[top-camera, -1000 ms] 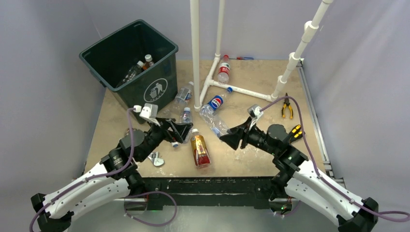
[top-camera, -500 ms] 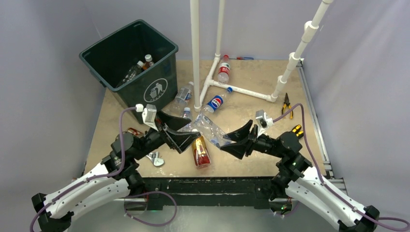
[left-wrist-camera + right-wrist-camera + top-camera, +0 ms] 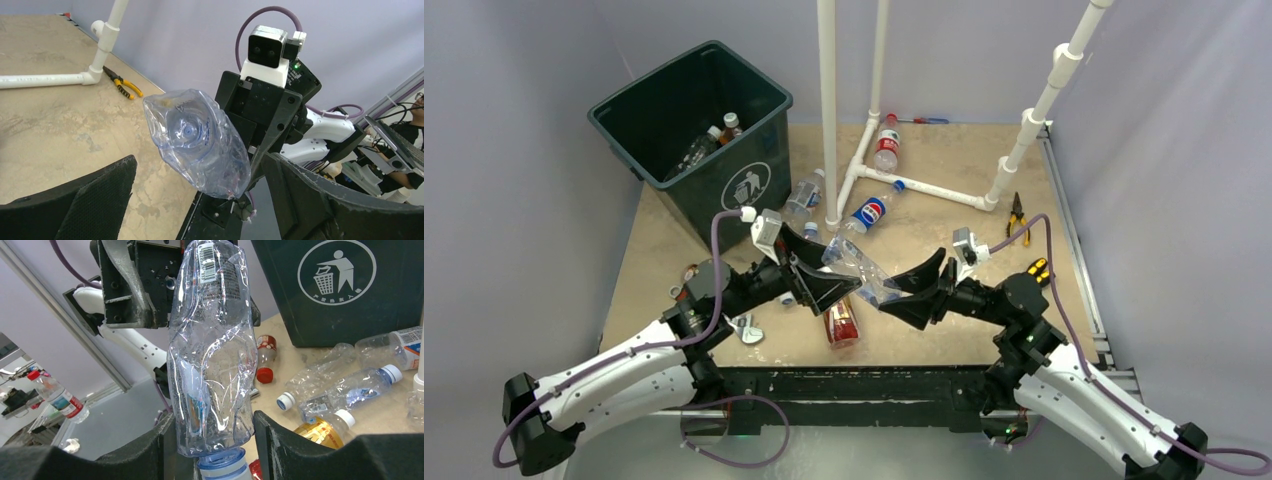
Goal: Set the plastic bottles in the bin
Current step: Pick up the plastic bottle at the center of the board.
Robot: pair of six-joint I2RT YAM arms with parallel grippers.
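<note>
Table (image 3: pixel 664 250): sandy-brown top, with the bin at its far left and both arms reaching in from the near edge.
Pipe frame (image 3: pixel 827 110): white tubes stood upright at the far middle and far right, with their base pieces flat on the table.
Bin (image 3: pixel 724 170): dark green, upright and open, with the white logo facing the arms.
Bottles in the bin (image 3: pixel 714 140): at least two lay inside against the near wall.
Left gripper (image 3: pixel 839 272): its fingers were spread wide on either side of the crushed bottle's base end; the left wrist view showed gaps on both sides.
Right gripper (image 3: pixel 894 293): it was pinched on the cap end of the crushed bottle, and its wrist view showed the blue cap just below the fingers.
Crushed bottle (image 3: pixel 859 268): clear and crumpled, it was held off the table between the two grippers, well apart from the bin.
Loose bottles: a blue-labelled one (image 3: pixel 871 212) and a clear one (image 3: pixel 802 195) lay near the frame's post, a red-labelled one (image 3: pixel 886 145) lay against the far pipe, and an amber one (image 3: pixel 839 320) lay under the grippers.
Pliers (image 3: pixel 1018 218): yellow-handled, flat at the far right near a pipe foot.
Wrench (image 3: pixel 744 328): it lay on the table beside the left arm.
</note>
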